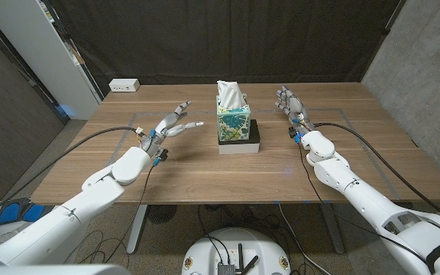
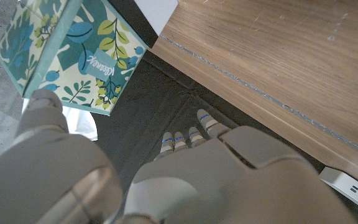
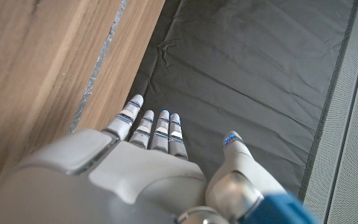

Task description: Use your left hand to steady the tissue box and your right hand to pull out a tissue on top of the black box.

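Both hands are waiting open beside the tissue box (image 1: 234, 122).
The box is sitting on the black box (image 1: 239, 145) mid-counter (image 1: 205, 176), a tissue (image 1: 228, 95) sticking up, "Kleenex" seemingly printed on its leafy side. The left hand (image 1: 169, 128) and right hand (image 1: 290, 105) are holding nothing, fingers (image 3: 143, 123) spread; the left wrist view is cutting off part of the box.

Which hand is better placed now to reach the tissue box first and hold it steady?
Left, probably. The left hand is open with fingers pointing at the tissue box, a short gap away. The right hand is open too, pointing past it toward the table's far edge.
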Motion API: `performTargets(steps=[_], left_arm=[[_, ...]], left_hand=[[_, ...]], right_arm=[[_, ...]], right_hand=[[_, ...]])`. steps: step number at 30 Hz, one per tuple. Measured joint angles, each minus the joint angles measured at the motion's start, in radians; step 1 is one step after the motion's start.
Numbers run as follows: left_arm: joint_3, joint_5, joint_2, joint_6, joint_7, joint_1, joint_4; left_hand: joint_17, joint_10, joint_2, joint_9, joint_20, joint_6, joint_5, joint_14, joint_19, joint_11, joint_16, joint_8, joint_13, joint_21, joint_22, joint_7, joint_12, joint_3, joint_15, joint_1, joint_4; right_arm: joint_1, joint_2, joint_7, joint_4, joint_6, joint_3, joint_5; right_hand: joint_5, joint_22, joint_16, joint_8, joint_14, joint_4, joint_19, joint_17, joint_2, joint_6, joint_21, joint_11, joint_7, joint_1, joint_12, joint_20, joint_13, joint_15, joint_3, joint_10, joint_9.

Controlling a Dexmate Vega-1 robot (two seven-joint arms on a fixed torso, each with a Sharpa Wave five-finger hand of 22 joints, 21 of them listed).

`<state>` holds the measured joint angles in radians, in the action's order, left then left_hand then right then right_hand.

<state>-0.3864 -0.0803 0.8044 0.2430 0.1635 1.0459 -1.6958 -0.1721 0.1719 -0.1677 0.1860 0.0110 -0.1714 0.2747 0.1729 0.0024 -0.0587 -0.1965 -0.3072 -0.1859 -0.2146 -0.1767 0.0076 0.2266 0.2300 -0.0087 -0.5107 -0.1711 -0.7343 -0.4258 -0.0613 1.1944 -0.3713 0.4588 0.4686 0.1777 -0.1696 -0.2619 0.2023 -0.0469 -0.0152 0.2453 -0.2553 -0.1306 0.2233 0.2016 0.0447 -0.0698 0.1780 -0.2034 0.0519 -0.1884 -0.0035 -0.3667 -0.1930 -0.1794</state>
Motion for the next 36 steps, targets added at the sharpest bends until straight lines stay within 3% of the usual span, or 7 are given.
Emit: performTargets(steps=[5, 12, 27, 32, 36], left_arm=[[-0.011, 0.003, 0.001, -0.002, -0.02, -0.021, 0.011], [-0.04, 0.004, -0.004, 0.003, -0.059, -0.07, 0.04], [-0.089, -0.006, -0.028, 0.045, -0.142, -0.147, 0.1], [-0.1, -0.014, -0.035, 0.06, -0.166, -0.163, 0.114], [-0.113, -0.016, -0.044, 0.073, -0.185, -0.183, 0.13]], left_hand=[[0.0, 0.0, -0.007, 0.0, 0.001, 0.0, 0.008, 0.0, 0.009, 0.0, 0.0, -0.004, -0.001, 0.0, 0.0, 0.0, 0.0, -0.015, 0.0, -0.007, -0.001], [0.0, -0.004, -0.02, 0.0, -0.028, 0.0, 0.02, -0.002, 0.041, -0.004, 0.0, -0.004, -0.003, 0.0, 0.0, 0.0, 0.0, -0.046, 0.002, -0.028, 0.003], [0.0, 0.002, -0.023, 0.0, -0.028, -0.003, 0.036, -0.042, 0.071, 0.009, 0.0, -0.019, -0.003, 0.0, 0.0, 0.003, 0.0, -0.093, -0.002, -0.054, 0.009], [0.0, 0.002, -0.017, 0.0, -0.049, 0.0, 0.038, -0.06, 0.094, 0.009, 0.0, -0.023, -0.003, -0.001, -0.001, -0.03, 0.0, -0.115, 0.006, -0.067, 0.01], [0.0, 0.0, -0.018, 0.003, -0.054, 0.0, 0.044, -0.073, 0.1, -0.001, 0.0, -0.023, -0.003, -0.004, -0.003, -0.04, 0.0, -0.124, 0.001, -0.077, 0.008]], right_arm=[[0.0, -0.001, -0.003, 0.002, 0.001, 0.0, -0.002], [-0.001, -0.004, -0.01, 0.006, 0.003, 0.001, -0.011], [-0.015, -0.019, -0.034, 0.036, 0.01, 0.002, -0.032], [-0.023, -0.024, -0.04, 0.048, 0.012, 0.0, -0.036], [-0.027, -0.026, -0.045, 0.055, 0.012, 0.0, -0.039]], right_hand=[[0.0, 0.0, 0.0, 0.0, 0.0, 0.0, 0.0, 0.0, 0.0, 0.0, 0.0, 0.0, 0.0, 0.0, 0.0, 0.0, 0.0, 0.0, 0.0, 0.0, 0.0], [0.0, 0.0, 0.0, 0.0, 0.0, 0.0, 0.0, 0.0, 0.0, 0.004, 0.0, 0.004, -0.004, 0.0, 0.0, 0.0, 0.0, 0.0, 0.0, -0.004, 0.0], [0.0, 0.0, 0.0, 0.0, -0.004, 0.0, 0.0, 0.005, 0.0, 0.005, 0.0, 0.007, -0.005, 0.0, 0.0, 0.0, 0.0, 0.004, 0.0, -0.007, 0.0], [0.0, 0.0, 0.0, 0.0, -0.004, 0.0, -0.006, 0.005, 0.0, 0.005, 0.0, 0.007, -0.005, 0.0, 0.0, 0.006, 0.0, 0.004, 0.0, -0.007, 0.0], [0.0, 0.0, 0.0, -0.007, -0.004, 0.0, -0.006, 0.005, 0.0, 0.005, 0.0, 0.007, -0.005, 0.0, 0.0, 0.006, 0.0, 0.003, 0.0, -0.007, 0.0]])
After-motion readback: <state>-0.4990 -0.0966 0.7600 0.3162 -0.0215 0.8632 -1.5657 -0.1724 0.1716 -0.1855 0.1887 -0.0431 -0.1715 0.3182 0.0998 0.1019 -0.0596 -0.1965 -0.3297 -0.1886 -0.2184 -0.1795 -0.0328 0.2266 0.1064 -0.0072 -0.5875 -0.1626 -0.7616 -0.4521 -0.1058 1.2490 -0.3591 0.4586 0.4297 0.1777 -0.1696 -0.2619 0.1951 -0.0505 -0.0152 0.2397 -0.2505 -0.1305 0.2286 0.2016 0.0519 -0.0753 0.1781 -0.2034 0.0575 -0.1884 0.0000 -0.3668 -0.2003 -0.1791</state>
